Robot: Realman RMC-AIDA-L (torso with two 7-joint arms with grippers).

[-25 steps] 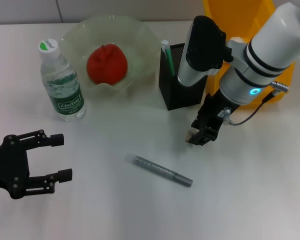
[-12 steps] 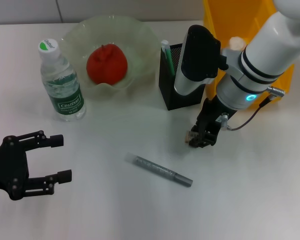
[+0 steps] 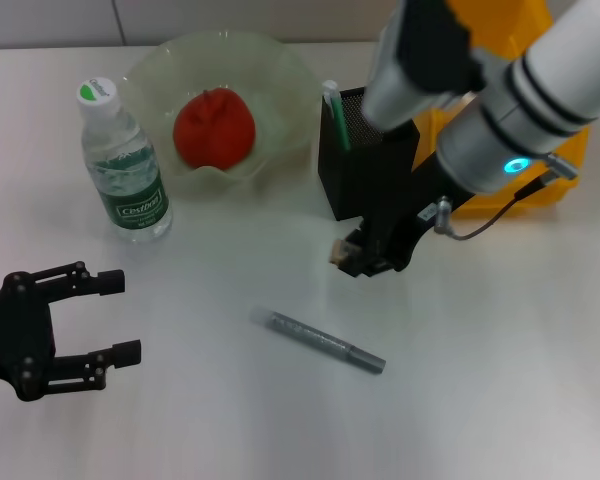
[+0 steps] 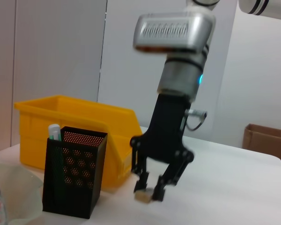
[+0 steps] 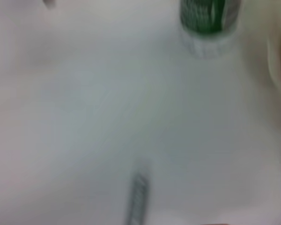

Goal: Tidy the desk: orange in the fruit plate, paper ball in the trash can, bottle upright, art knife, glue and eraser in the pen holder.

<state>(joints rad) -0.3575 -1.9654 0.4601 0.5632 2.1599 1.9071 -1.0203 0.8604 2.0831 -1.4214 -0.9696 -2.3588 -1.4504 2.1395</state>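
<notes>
Right gripper (image 3: 355, 255): positioned just in front of the pen holder (image 3: 365, 170), above the desk (image 3: 500, 380); fingers nearly closed, pinching a small pale eraser (image 3: 340, 252) between the tips, seen clear of the surface in the left wrist view (image 4: 142, 197). Pen holder: black mesh, upright, containing one white-and-green glue stick (image 3: 333, 112) at its left corner. Trash can (image 3: 500, 60): yellow bin, directly behind and to the right of the pen holder, largely hidden by the right arm. Art knife (image 3: 325, 341): grey, lying flat on the desk, diagonal, near and forward of the right gripper, untouched. Fruit plate (image 3: 220, 70): translucent, wavy rim, to the left of the pen holder, holding a red-orange fruit (image 3: 213, 128). Bottle (image 3: 123, 165): standing upright, green label, white cap, just left of the plate. Left gripper (image 3: 75, 330): at the near left edge of the desk, fingers spread wide, holding nothing, well apart from all items.
</notes>
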